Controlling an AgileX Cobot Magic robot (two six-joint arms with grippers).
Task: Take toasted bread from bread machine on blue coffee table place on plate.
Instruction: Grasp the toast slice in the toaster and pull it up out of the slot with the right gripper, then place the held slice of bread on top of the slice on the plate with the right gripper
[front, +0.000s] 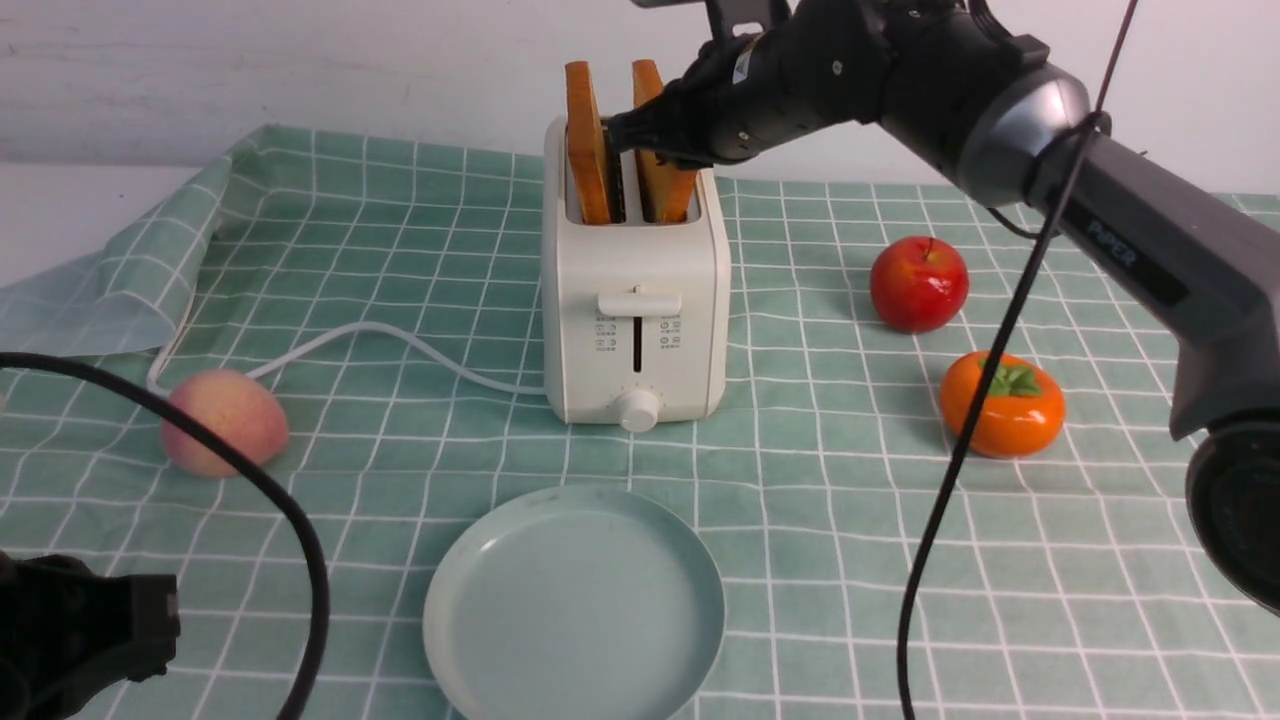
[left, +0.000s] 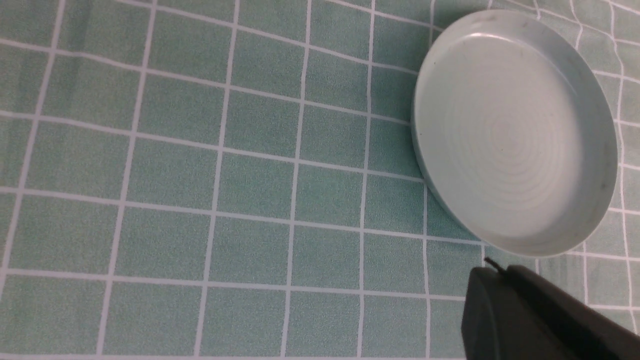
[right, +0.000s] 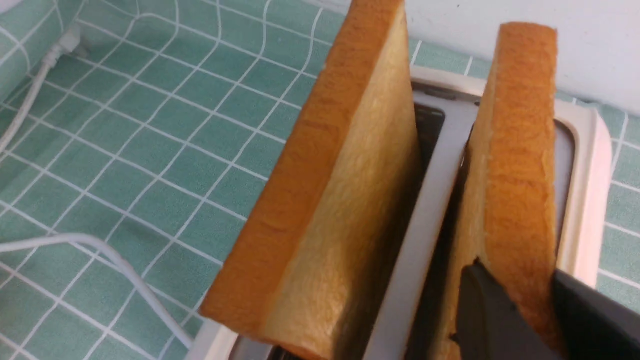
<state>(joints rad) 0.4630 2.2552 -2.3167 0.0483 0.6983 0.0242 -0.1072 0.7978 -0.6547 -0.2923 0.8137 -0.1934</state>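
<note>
Left hand (left: 502, 285) hangs clenched and empty over the near left corner of the surface (front: 850, 560), near the bare plate (front: 574, 610) at the near edge. Farther back, mid-surface, the bread machine (front: 636, 300) has both slices upright in its slots. Right hand (front: 640, 135) is clamped on the right slice (right: 520, 150) above its slot, a finger (right: 487, 310) on each face. It is best lifted straight up, clear of the slot and the left slice (front: 586, 140), before swinging to the plate.
</note>
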